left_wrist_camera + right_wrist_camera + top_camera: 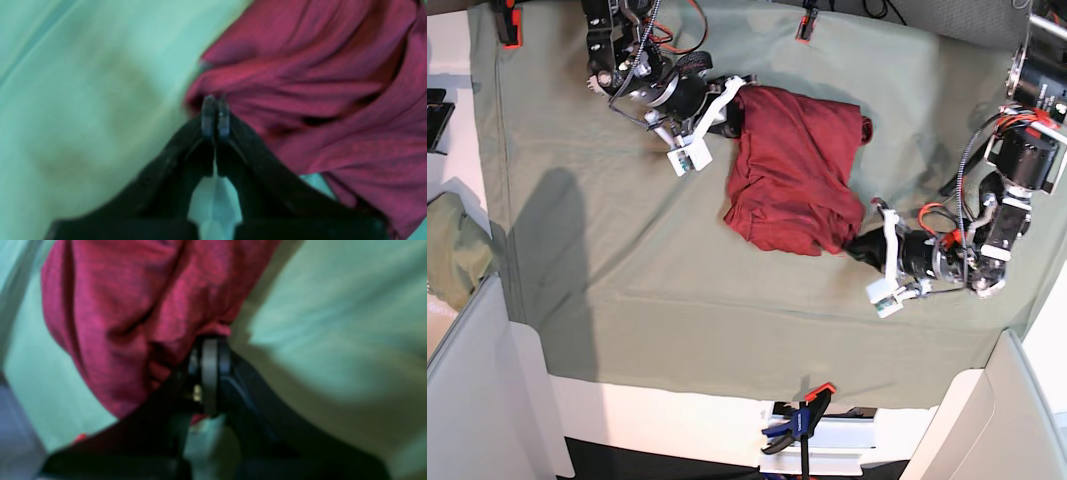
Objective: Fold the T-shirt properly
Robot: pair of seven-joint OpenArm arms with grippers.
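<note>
On the green table cloth (607,250), bunched T-shirt (792,180), left pincer (216,115) and right pincer (209,373) each pinching its edge

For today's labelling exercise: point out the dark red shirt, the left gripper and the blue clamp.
dark red shirt (792,170), base view, middle of the bunched body.
left gripper (216,111), left wrist view, between the closed fingertips at the fabric edge.
blue clamp (799,425), base view, its handle.

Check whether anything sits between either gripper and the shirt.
Nothing visible does. The left gripper and the right gripper each sit shut against an edge of the T-shirt, apparently pinching fabric; only green table cloth surrounds them.
</note>
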